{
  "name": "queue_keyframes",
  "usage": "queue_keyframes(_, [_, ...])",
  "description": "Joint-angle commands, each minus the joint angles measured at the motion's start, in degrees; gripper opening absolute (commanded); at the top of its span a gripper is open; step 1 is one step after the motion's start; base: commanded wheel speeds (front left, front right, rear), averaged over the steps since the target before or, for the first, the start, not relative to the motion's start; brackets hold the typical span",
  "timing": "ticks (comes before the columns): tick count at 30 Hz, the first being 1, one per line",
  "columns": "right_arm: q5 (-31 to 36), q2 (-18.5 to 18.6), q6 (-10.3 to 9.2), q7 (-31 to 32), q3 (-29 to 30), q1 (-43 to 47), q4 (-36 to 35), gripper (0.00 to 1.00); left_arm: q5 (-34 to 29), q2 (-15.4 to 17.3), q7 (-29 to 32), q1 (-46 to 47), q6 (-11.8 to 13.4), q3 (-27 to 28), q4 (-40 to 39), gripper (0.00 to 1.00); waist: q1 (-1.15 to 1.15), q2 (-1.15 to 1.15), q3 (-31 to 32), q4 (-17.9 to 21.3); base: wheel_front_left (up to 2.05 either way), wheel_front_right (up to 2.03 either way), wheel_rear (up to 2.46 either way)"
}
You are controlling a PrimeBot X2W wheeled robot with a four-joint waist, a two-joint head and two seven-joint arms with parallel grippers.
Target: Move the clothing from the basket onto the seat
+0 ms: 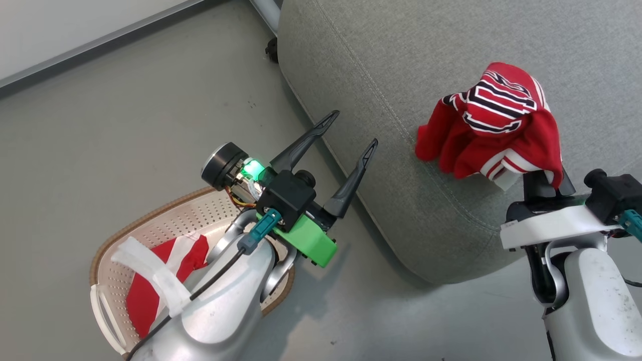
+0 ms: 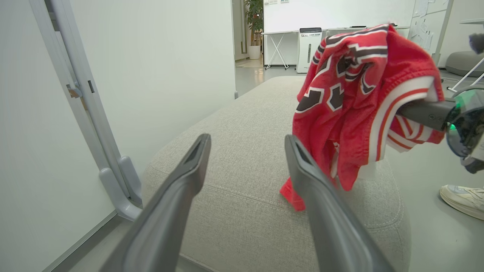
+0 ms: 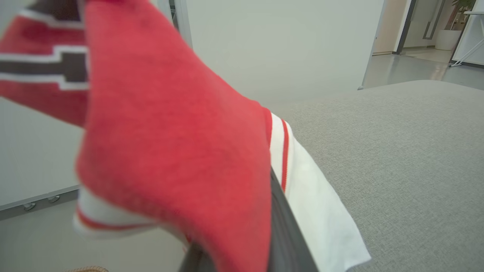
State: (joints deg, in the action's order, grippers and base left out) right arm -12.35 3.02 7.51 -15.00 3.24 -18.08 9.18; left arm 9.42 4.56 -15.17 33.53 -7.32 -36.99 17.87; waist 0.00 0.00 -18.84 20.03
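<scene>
Cloth is held up on the right side: the lettered garment (image 1: 496,120) is gripped by the right gripper (image 1: 546,178), whose fingers are set narrow, with red fabric pinched between them and draped over them. The garment is hung above the seat (image 1: 401,60), close to its front edge, and in the left wrist view its lowest fold (image 2: 293,198) is seen touching the grey cushion. Over on the other side, the left gripper (image 1: 351,129) is held above the floor (image 1: 125,125) between the basket (image 1: 108,240) and the seat. Its 2 fingers are spread wide with nothing between them, tips pointed at the seat's rounded edge. A second garment (image 1: 143,301), red with a white stripe, is seen lying inside the basket, partly hidden by the left forearm. A pale shoe (image 2: 463,198) is caught on the floor beside the seat's corner.
</scene>
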Motion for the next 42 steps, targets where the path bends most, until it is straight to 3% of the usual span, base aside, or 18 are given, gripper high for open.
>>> queue_keyframes(1, [-0.4,-0.1,-0.04,-0.3,0.5,0.2,-0.5,0.0,-0.6,0.6,0.0,0.8,-0.1,0.2,0.1,1.0,0.0,0.0,-0.4,-0.1,0.0,0.0,0.0])
queue_keyframes(8, [0.4,-0.1,-0.04,-0.3,3.2,-4.8,-2.1,0.0,-1.2,0.8,0.0,1.5,0.0,0.8,-0.2,1.0,0.0,0.0,-2.9,-0.9,0.0,0.0,0.0])
queue_keyframes(15, [1.1,1.9,-0.04,-0.3,5.6,-15.6,-2.5,0.0,-2.1,1.2,0.0,3.3,0.1,1.1,-0.7,1.0,0.0,0.0,-8.3,-2.2,0.0,0.0,0.0])
queue_keyframes(25, [2.3,7.5,-0.04,-0.3,9.3,-32.9,-0.5,0.0,-4.2,1.7,0.0,8.1,0.2,0.6,-1.2,1.0,0.0,0.0,-19.6,-6.0,0.0,0.0,0.0])
queue_keyframes(34, [3.5,13.7,-0.04,-0.3,10.9,-45.5,7.2,0.0,-5.0,1.5,0.0,10.6,0.4,0.2,-2.0,1.0,0.0,0.0,-25.7,-9.3,0.0,0.0,0.0])
queue_keyframes(42, [4.4,16.0,-0.04,-0.3,11.4,-49.7,19.0,0.0,-5.1,1.3,0.0,11.3,0.8,0.0,-2.7,1.0,0.0,0.0,-27.9,-10.7,0.0,0.0,0.0])
